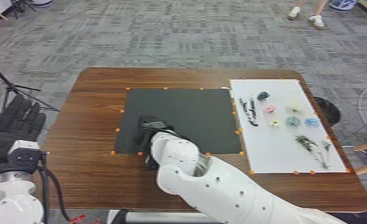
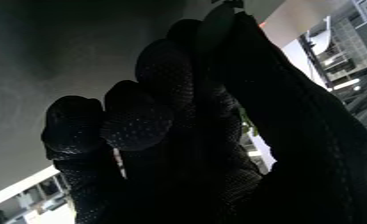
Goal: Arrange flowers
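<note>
In the head view, my right hand point(image 1: 153, 131) is over the left part of the black sheet point(image 1: 193, 107). In the right wrist view, the thumb and fingers of my right hand point(image 2: 286, 100) pinch a dark green leaf-like piece point(image 2: 217, 26), and a bit of green foliage point(image 2: 250, 126) shows between them. My left hand point(image 1: 15, 125) is held open off the table's left side. On the white board point(image 1: 268, 155) lie a dark blue flower point(image 1: 263, 95), a pink flower point(image 1: 269, 108), a yellow flower point(image 1: 274, 123), blue flowers point(image 1: 293, 121) and green sprigs point(image 1: 306, 143).
Long black-and-white items point(image 1: 250, 111) lie on the board's left side. Orange markers edge the sheet and board on the brown table point(image 1: 95, 130). A black bin point(image 1: 329, 111) stands past the right edge, and a tripod point(image 1: 12, 86) past the left.
</note>
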